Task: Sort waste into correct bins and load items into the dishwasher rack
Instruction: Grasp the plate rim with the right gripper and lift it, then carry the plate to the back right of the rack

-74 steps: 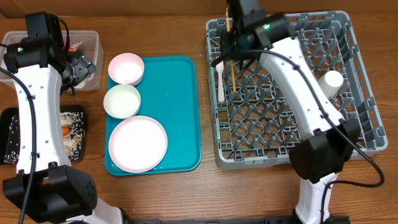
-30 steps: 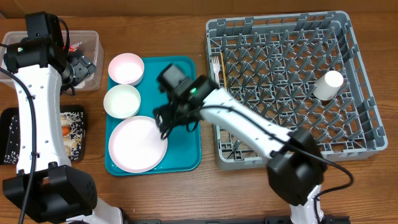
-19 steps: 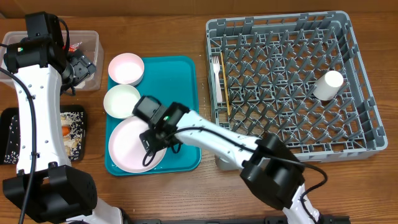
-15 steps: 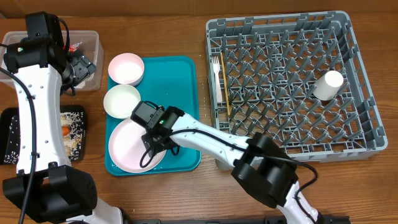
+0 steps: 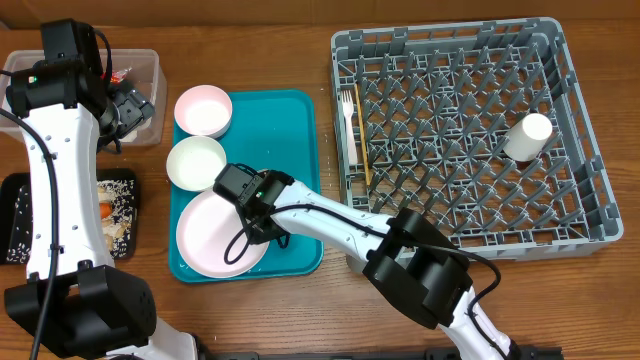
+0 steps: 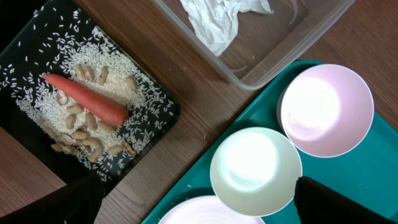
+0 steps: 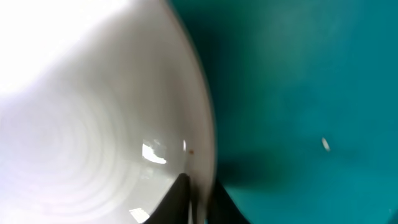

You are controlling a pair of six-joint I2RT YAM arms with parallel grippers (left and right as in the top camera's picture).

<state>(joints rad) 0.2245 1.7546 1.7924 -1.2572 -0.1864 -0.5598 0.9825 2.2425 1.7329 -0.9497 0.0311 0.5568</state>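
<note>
The large plate (image 5: pixel 215 240) lies at the front of the teal tray (image 5: pixel 295 130). My right gripper (image 5: pixel 252 203) is shut on its right rim; the right wrist view shows both fingers (image 7: pixel 199 196) pinching the plate's edge (image 7: pixel 93 124). A pink bowl (image 5: pixel 203 110) and a white bowl (image 5: pixel 196 162) sit behind it. The grey rack (image 5: pixel 580 215) holds a fork (image 5: pixel 349 118), a wooden stick (image 5: pixel 362 150) and a cup (image 5: pixel 527 136). My left gripper (image 6: pixel 196 208) is open and empty, high over the carrot (image 6: pixel 87 99), the napkin (image 6: pixel 217 18) and the bowls.
The black tray (image 6: pixel 37 50) at the left holds rice, beige scraps and the carrot. The clear tub (image 5: pixel 145 62) at the back left holds the napkin and a red wrapper (image 5: pixel 122 73). The left arm (image 5: pixel 60 180) stretches over the black tray.
My right arm has swung from the rack's back left corner across to the plate and its fingers have closed on the rim. The left arm has not moved.
</note>
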